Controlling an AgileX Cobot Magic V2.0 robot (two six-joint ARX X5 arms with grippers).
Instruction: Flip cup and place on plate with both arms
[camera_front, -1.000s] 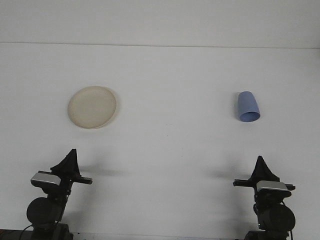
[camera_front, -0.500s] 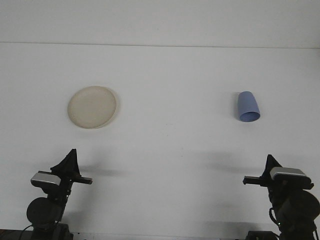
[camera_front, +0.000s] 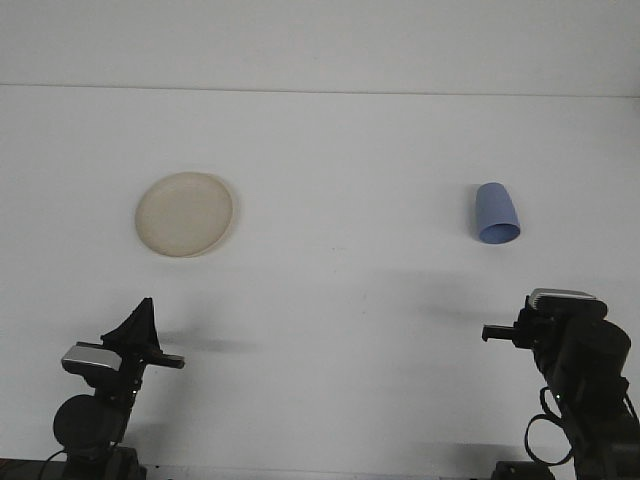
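A white table is seen from the front, with two black robot arms stationed at its near edge. No brand, label or writing can be read on any surface in view. A blue cup is laid on the right half of the table, its closed base pointed away and its mouth turned toward the camera, well apart from a round cream plate set on the left half. The plate is bare. The left gripper is held low at the near left, its dark fingers drawn together to a single point above the wrist housing. The right gripper is seen at the near right, short of the cup; whether its fingers are parted or together cannot be told from this angle. Compared with a second ago, the right arm is raised and shifted toward the right edge, its wrist turned so that the upright pointed fingers are replaced by a bulkier dark housing. The left arm, cup and plate are unchanged.
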